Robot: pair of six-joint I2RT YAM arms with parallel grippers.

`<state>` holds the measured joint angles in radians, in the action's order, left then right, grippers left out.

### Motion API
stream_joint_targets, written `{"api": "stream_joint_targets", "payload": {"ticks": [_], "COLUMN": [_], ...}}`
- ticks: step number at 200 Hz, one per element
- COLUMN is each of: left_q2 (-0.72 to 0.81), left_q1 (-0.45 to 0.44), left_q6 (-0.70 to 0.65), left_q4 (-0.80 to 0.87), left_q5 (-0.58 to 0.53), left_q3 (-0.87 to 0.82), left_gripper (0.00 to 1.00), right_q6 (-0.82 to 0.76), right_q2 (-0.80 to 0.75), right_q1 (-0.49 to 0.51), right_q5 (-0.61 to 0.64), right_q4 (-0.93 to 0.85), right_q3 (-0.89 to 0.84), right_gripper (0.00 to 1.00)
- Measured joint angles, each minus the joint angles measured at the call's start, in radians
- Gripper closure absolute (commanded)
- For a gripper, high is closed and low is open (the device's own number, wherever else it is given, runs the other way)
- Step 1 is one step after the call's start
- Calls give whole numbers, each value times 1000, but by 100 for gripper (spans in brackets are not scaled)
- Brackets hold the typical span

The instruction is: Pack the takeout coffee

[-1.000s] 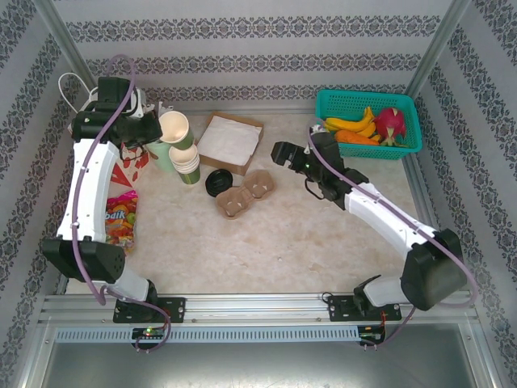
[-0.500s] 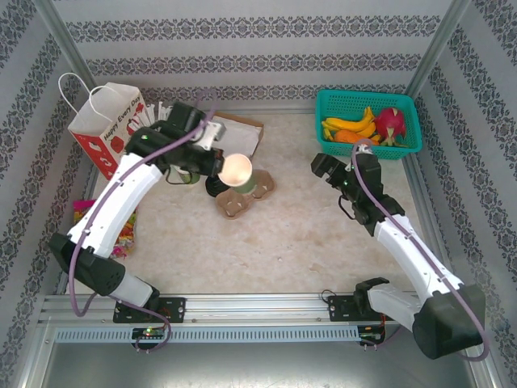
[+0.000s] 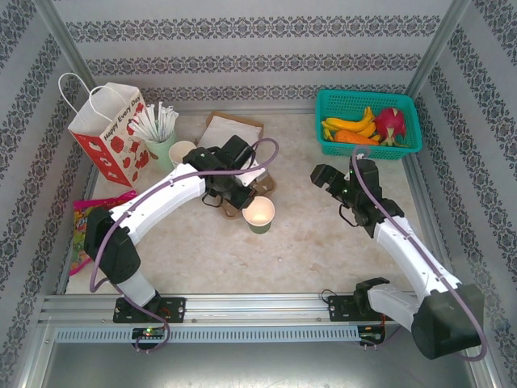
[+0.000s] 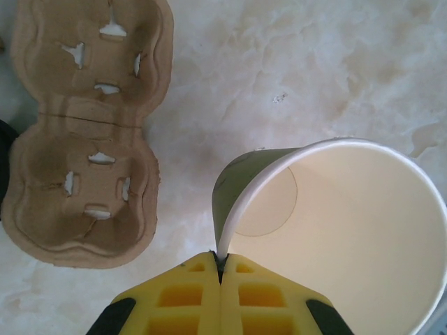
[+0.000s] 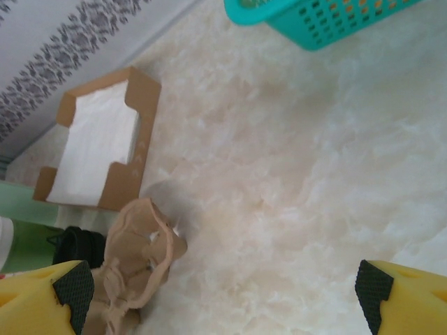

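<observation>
One green cup (image 3: 258,213), no lid on it, pinched at the rim just on the near side of the cardboard carrier (image 4: 84,139).

Cup is empty with a cream inside. I judge it thin paper: very light, wall crushes easily, so best taken at the stiff rolled rim or low round the body, gently. Left gripper (image 4: 220,269) is clamped on the rim wall, one finger inside and one outside. I can't tell if the base touches the table. Dark round thing (image 5: 73,244) just left of the carrier is likely the black lid, mostly hidden. Carrier sockets are empty. Right gripper (image 3: 325,178) is spread wide, holding nothing, well right of the carrier. Left of the carrier: pale green cup (image 3: 164,152) of straws, and paper bag (image 3: 109,133) upright, inside not visible. Behind the carrier: napkin box (image 5: 144,112) with white napkins. Far right: teal basket (image 3: 367,95) of fruit.
</observation>
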<state>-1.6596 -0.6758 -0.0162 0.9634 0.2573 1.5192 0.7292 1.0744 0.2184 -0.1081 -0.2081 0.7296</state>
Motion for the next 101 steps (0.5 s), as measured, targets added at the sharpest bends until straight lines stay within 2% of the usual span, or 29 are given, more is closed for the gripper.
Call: {"api": "stream_joint_targets", "payload": {"ticks": [80, 101], "left_q2": [-8, -8], "left_q1": [-11, -11], "left_q6": [-8, -11], "left_q4": [-119, -128], "left_q5": [-24, -30], "left_q3": [-142, -143], "left_gripper": [91, 85], "right_q6": [-30, -34], "right_q2": [129, 157], "right_q1": [84, 105], "right_q5": [-37, -40], "right_q4": [-21, -21], "right_q3": [67, 82], "right_gripper": [2, 2]}}
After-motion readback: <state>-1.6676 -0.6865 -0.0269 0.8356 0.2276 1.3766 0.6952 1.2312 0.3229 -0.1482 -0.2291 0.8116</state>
